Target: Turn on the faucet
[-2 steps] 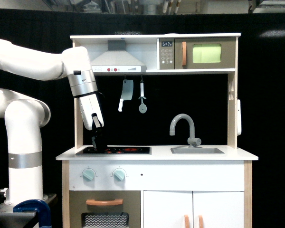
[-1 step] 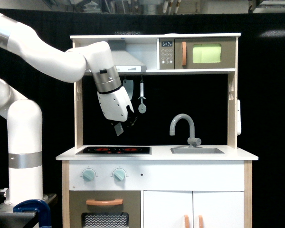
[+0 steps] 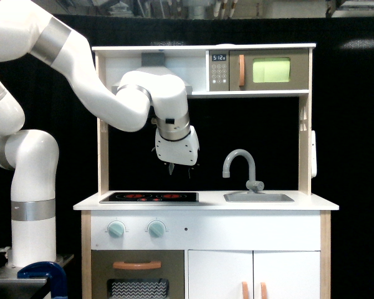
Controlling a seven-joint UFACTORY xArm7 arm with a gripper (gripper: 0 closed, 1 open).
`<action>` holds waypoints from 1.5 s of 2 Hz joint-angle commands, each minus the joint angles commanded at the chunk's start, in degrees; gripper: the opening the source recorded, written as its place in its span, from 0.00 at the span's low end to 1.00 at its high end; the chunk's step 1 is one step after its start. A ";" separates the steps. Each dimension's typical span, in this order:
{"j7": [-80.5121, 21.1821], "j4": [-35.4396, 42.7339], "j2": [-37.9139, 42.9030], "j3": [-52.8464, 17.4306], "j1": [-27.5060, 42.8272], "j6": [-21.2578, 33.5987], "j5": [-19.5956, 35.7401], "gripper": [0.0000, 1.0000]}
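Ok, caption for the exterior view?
White arm's gripper hovers above the toy kitchen counter, between stove and grey faucet, touching nothing.

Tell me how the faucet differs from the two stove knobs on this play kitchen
The faucet is matte grey, while the stove knobs are mint green. The faucet stands upright on the countertop beside the sink, rising into a tall arched spout; the knobs are short, round and set into the front panel below the cooktop. The faucet is on the exterior view's right, the knobs on its left. Nothing touches either; the gripper hangs above the counter.
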 joint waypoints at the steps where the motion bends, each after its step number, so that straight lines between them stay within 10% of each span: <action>1: -15.50 -5.80 -14.34 -13.81 2.19 -6.21 4.67 1.00; 3: -21.33 -3.63 -25.11 -21.45 8.63 -5.49 3.70 1.00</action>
